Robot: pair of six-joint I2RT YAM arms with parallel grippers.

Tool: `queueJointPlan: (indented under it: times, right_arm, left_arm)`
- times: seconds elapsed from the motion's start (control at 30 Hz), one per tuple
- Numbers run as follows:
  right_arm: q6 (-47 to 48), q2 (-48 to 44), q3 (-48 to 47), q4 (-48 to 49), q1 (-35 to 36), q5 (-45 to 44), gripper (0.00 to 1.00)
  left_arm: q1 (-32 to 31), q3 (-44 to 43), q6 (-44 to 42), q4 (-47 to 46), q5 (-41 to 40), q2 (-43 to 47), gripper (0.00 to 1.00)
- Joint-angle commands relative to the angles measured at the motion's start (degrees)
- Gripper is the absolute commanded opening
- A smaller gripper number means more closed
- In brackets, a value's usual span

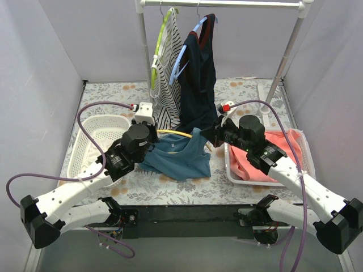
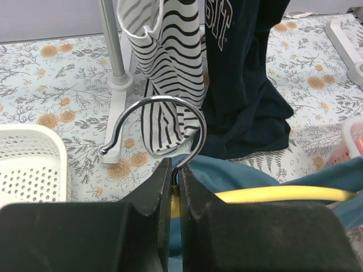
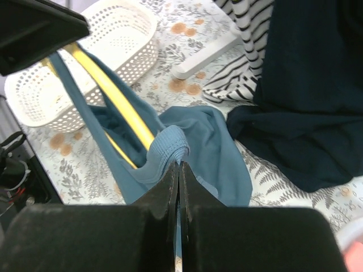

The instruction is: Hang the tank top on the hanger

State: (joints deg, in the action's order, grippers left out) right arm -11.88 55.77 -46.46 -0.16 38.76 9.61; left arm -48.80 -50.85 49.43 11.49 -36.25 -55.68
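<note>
Three hangers (image 1: 176, 134) (image 1: 160, 42) (image 1: 184, 55) (one yellow), two baskets (image 1: 105, 118) (image 1: 228, 165)

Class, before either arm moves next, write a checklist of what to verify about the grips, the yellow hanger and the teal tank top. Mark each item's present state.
1. Left gripper shut on the hanger below its hook: ok.
2. Right gripper pinching the tank top at its ribbed edge: ok.
3. Hanger arm passes inside the fabric: ok.
4. Both straps seated on the hanger's shoulders: cannot tell.
5. Hook bare, nothing snagged on it: ok.
</note>
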Motion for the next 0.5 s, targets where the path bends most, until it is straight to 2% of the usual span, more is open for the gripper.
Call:
queueJointPlan:
  times: [0.0, 0.47]
  right_arm:
    - [1.77, 1.10, -5.75, 0.25, 0.35, 5.33, 0.01]
    - [1.95, 0.92, -10.49, -3.18, 0.61, 5.68, 0.01]
  left_arm:
    - [0.45, -3.29, -0.65, -2.87, 2.06, -0.74, 0.00]
    - [-0.95, -6.10, 6.21, -5.42, 7.34, -4.52, 0.00]
